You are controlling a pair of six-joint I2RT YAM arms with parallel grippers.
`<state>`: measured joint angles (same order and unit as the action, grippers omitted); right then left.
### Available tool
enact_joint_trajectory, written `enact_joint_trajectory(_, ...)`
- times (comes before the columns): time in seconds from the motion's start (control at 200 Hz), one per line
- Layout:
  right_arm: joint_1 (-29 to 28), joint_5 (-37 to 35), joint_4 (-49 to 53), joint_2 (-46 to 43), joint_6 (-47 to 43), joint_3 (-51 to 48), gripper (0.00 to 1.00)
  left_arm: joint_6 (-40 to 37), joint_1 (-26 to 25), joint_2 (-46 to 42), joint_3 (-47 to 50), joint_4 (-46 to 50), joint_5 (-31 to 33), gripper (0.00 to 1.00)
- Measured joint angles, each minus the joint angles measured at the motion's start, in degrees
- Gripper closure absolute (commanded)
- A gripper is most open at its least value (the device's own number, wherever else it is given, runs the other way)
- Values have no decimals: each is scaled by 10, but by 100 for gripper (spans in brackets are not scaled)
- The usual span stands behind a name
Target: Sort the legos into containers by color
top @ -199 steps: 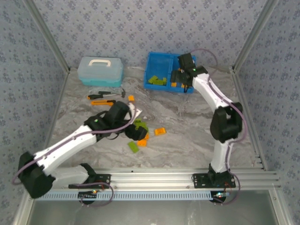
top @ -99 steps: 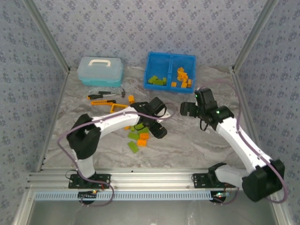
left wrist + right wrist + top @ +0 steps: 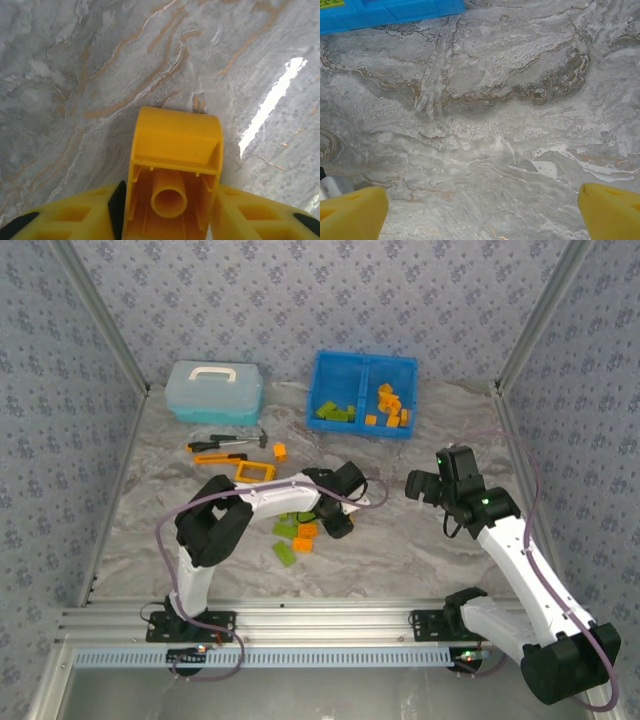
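Note:
My left gripper [image 3: 341, 517] is closing on an orange lego [image 3: 172, 170], whose hollow underside with its round tube faces the left wrist camera, low over the marble table. Loose legos lie just left of it: green ones [image 3: 285, 531] and orange ones [image 3: 305, 537]. An orange frame piece [image 3: 255, 472] and a small orange brick [image 3: 280, 451] lie farther back. The blue tray [image 3: 365, 365] holds green legos [image 3: 335, 412] in its left compartment and orange legos [image 3: 390, 407] in its right. My right gripper [image 3: 420, 483] hangs open over bare table, in front of the tray's near wall [image 3: 390, 12].
A pale blue lidded box [image 3: 215, 390] stands at the back left. A black-handled hammer [image 3: 225, 441] and an orange-and-black hand tool [image 3: 218, 457] lie in front of it. Metal frame rails run along the table's sides and near edge.
My left gripper has moved right to the orange lego and is closing on it. My right arm has pulled back from the tray to the table's right middle, jaws wide.

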<state>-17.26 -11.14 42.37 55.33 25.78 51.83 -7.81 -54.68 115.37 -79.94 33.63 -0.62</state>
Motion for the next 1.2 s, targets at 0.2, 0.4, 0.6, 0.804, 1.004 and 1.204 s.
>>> enact_joint_trajectory(0.2, 7, 0, 5, 0, 8, -1, 0, 9, -5, -13, 15, -20, 2, 69)
enact_joint_trajectory(0.4, 12, -3, 18, -13, 15, -1, 0, 13, -1, -64, 3, -25, 3, 72)
enact_joint_trajectory(0.6, 22, -5, 27, -42, 23, -1, 0, 40, 34, -24, -199, -38, 12, 72)
enact_joint_trajectory(0.804, 31, -4, 36, -54, 23, 0, 0, 125, 77, 148, -473, -43, 21, 73)
enact_joint_trajectory(1.004, 38, 0, 51, -74, 26, 0, 0, 198, 90, 350, -735, -6, 51, 73)
enact_joint_trajectory(1.204, 39, 22, 60, -88, 38, -6, 0, 230, 87, 394, -742, -61, 99, 72)
